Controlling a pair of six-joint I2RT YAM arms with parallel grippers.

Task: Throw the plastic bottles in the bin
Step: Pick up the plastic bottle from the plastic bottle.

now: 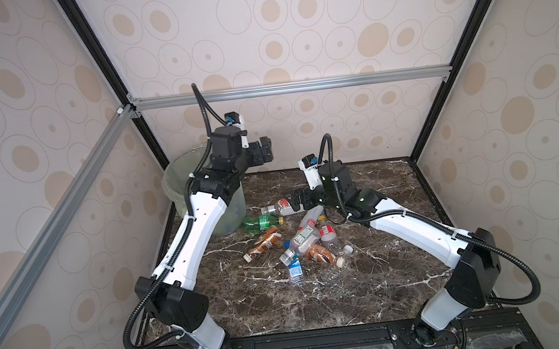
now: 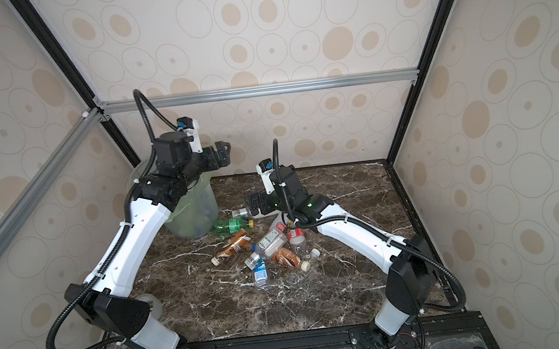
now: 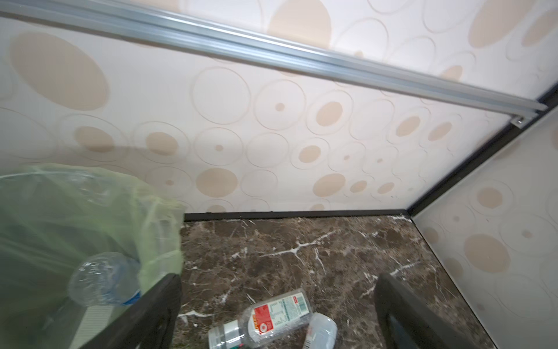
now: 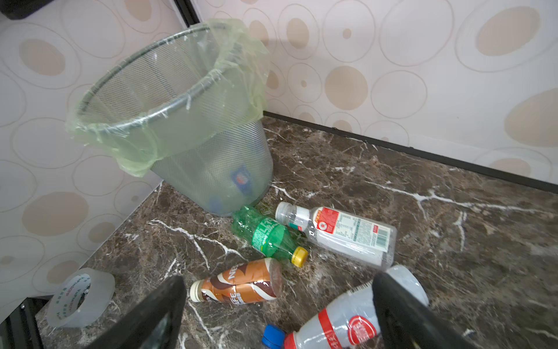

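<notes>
My left gripper (image 1: 264, 150) hangs wide open and empty just beside the bin (image 4: 157, 111) rim. A clear bottle (image 3: 102, 279) seems to lie inside, though it's blurred. My right gripper (image 1: 295, 200) gapes high over the loose bottles (image 1: 308, 246) on the table (image 1: 370, 279).

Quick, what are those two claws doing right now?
Left gripper: open, empty, beside the green-lined mesh bin.
Right gripper: open, empty, over clear plastic bottles.

Dark marble surface (image 1: 320, 302) open up front; clear, brown and green plastic bottles (image 1: 304, 239) crowd the centre; round green-bagged mesh bin (image 1: 175, 186) blocks the far-left corner.
</notes>
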